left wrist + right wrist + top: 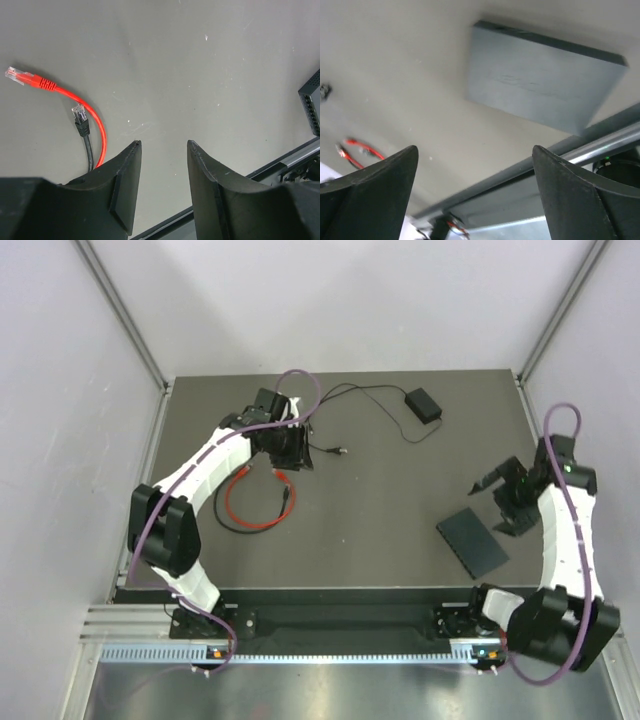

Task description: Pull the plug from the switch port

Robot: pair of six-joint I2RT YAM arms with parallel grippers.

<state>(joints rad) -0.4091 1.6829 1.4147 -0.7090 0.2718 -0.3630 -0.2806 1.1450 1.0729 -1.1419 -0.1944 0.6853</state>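
Note:
The switch is a flat matte black box lying near the right front of the table. It fills the top of the right wrist view. Its ported edge shows at the right edge of the left wrist view, and no cable is seen in it. A red cable and a black cable lie loose, and their clear plugs rest on the mat. My left gripper is open and empty beside them. My right gripper is wide open just behind the switch.
A small black power brick with thin cords sits at the back of the table, and one cord end lies near my left gripper. Grey walls enclose the table on three sides. A metal rail runs along the near edge.

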